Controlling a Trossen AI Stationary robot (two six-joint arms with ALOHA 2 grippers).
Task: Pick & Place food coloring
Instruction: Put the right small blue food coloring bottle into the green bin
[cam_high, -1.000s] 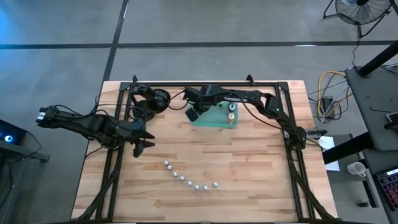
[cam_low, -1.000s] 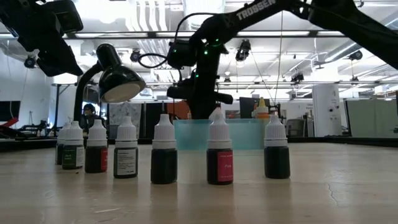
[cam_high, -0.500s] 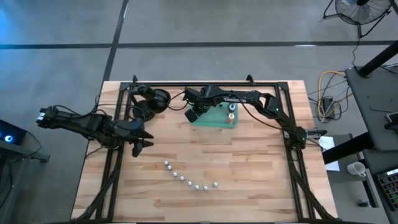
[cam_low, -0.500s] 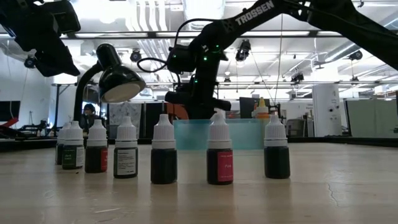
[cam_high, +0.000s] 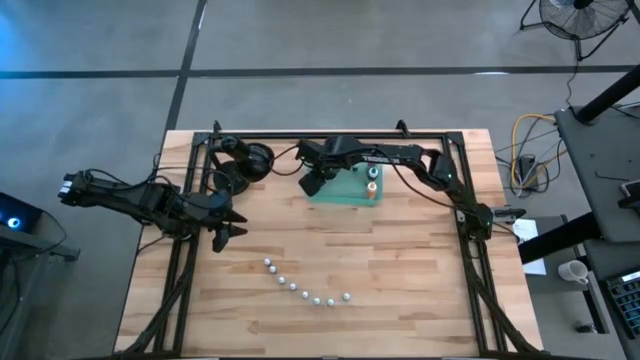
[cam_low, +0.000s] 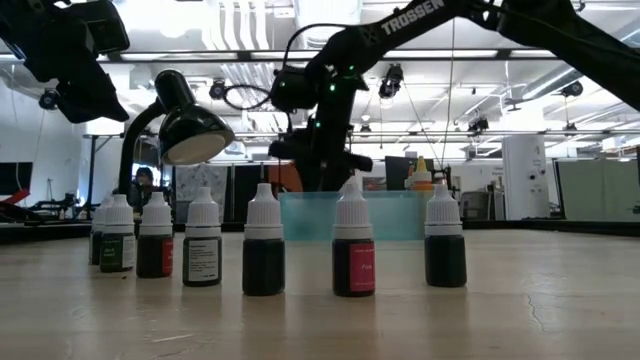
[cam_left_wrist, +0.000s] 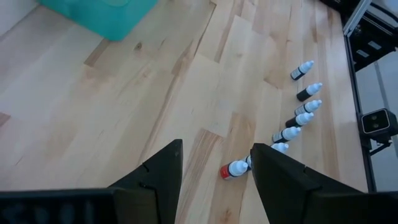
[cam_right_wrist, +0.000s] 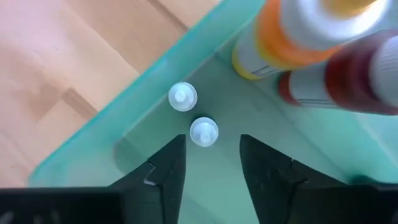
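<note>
The food coloring is in two places. Several small white-capped bottles stand in a curved row on the wooden table near its front edge, and they show close up in the low view. In the translucent green tray at the far middle stand an orange bottle, a red bottle and two tiny white-capped bottles in one corner. My right gripper hangs open above that corner, its fingers either side of the nearer cap, apart from it. My left gripper waits open at the table's left.
A black desk lamp stands at the far left of the table, beside the tray. The black frame rails run along the table's left, right and far edges. Bare wood lies between the tray and the row of bottles.
</note>
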